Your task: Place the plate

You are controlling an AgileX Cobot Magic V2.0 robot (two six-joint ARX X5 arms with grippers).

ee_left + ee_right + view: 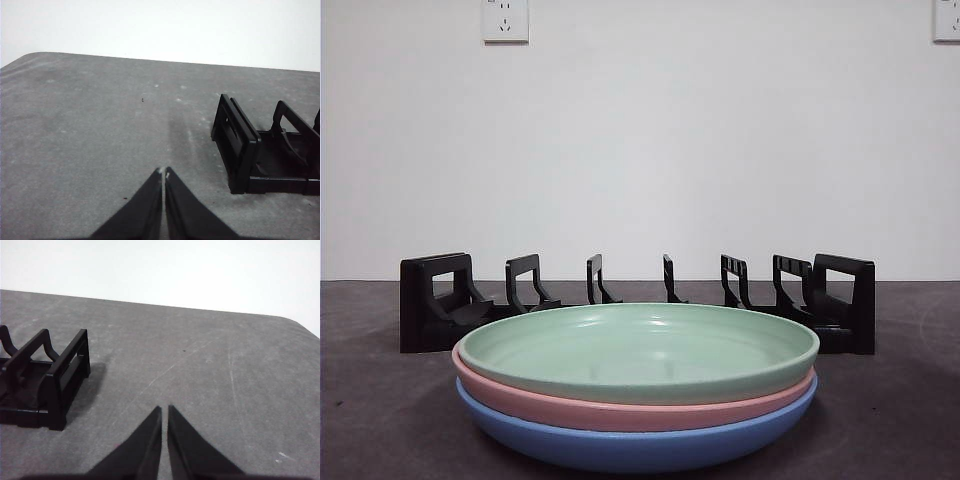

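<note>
While both arms wait, the shallow green plate point(638, 345) tops a pink and blue stack at six o'clock of the black slotted rack point(440, 300). Left gripper point(164, 172) and right gripper point(164, 410), both pinched nearly closed and empty, flank the rack's ends; neither seems nearer.

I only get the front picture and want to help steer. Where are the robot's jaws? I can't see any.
Observer: The left gripper hangs over bare table, jaws shut, holding nothing.
Operator: And the other one?
Observer: The right gripper is also shut and holds nothing, above the table.
Operator: Are they near the rack?
Observer: Each sits off one end of the black plate rack, not touching it.
</note>
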